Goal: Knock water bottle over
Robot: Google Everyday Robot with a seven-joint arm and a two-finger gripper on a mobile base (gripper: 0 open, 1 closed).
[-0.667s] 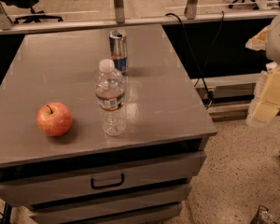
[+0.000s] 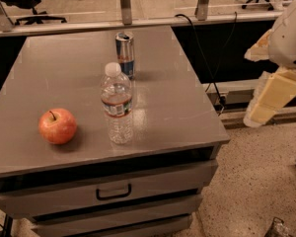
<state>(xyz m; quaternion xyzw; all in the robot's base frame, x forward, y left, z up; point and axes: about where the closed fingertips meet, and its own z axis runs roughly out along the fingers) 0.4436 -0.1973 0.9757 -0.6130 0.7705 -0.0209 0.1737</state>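
Water bottle (image 2: 117, 105) stands upright on the surface (image 2: 182, 112); end effector (image 2: 272, 98) hangs well off right, mostly open, empty, whether it is closing I cannot tell; a loose sweep could topple the can (image 2: 125, 53) behind instead.

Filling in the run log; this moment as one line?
water bottle: upright on table, untouched | can: upright behind it | apple: to its left | gripper: right, off the table, apart from bottle
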